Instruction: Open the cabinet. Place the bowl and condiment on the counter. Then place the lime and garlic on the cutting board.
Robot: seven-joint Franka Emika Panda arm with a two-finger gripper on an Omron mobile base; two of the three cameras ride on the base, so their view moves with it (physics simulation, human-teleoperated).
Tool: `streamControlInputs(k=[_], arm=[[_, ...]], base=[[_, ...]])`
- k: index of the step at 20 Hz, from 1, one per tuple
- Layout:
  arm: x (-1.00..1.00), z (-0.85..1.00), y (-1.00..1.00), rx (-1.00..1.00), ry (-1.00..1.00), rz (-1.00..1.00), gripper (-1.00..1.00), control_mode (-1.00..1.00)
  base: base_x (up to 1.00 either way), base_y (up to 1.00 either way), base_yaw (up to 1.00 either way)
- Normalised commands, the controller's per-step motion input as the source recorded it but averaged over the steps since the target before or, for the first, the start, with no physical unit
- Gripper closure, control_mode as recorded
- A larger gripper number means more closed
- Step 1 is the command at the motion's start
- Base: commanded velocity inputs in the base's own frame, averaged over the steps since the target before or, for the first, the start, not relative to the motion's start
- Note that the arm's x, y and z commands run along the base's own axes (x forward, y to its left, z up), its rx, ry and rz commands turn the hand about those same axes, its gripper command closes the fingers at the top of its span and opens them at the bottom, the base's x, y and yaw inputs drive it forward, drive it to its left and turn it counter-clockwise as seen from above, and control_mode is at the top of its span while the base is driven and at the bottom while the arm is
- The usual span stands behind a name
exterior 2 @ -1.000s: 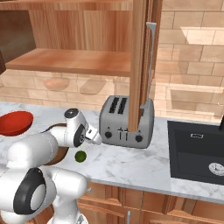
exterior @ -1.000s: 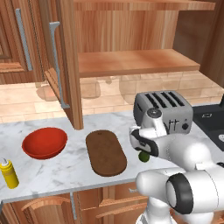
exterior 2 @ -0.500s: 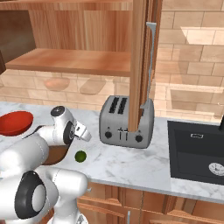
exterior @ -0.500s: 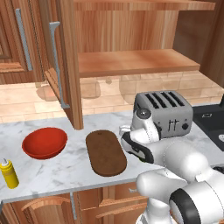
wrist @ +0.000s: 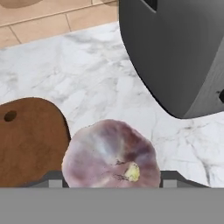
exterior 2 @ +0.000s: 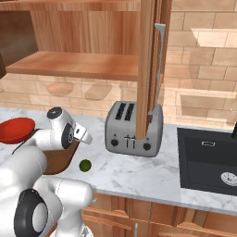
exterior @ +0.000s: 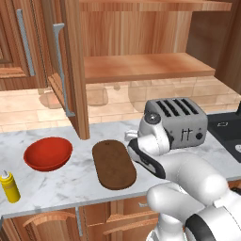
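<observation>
**Garlic in pincer, beside the board**

We see the pincer (wrist: 111, 186) pinching the garlic (wrist: 110, 155), the whitish-pink bulb filling the gap between the two dark tips in the hand view. Just off the pincer to one side lies the rounded end of the cutting board (wrist: 28, 144), its hang hole showing; to the other side and ahead stands the grey toaster (wrist: 175, 52). Under the pincer is the white marble table (wrist: 96, 83).

From the right base view, the lime (exterior 2: 85, 165) sits on the table just below and beside the pincer (exterior 2: 83, 134), off the board's edge. From the left base view, the bowl (exterior: 48, 153) rests on the table past the far side of the board from the pincer, and the condiment (exterior: 10, 186) stands further out, near the table's front edge. The cabinet (exterior: 70, 66) hangs above the pincer, doors swung wide, shelves bare.
</observation>
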Motion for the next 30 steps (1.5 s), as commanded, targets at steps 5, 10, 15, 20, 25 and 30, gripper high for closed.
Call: streamControlInputs(k=[5, 10, 15, 20, 25, 30], arm=[[0.0, 0.01, 0.06, 0.0, 0.0, 0.08, 1.0, -1.0], [0.0, -0.03, 0.26, 0.0, 0.0, 0.11, 1.0, -1.0], [0.0, 0.0, 0.37, 0.0, 0.0, 0.14, 1.0, -1.0], [0.0, -0.01, 0.38, 0.0, 0.0, 0.12, 1.0, -1.0], [0.01, -0.07, 0.27, 0.0, 0.0, 0.09, 1.0, -1.0], [0.11, -0.16, 0.22, 0.0, 0.0, 0.06, 1.0, -1.0]], base=[[0.0, 0.0, 0.0], [0.0, 0.0, 0.0], [0.0, 0.0, 0.0], [0.0, 0.0, 0.0], [0.0, 0.0, 0.0], [0.0, 0.0, 0.0]])
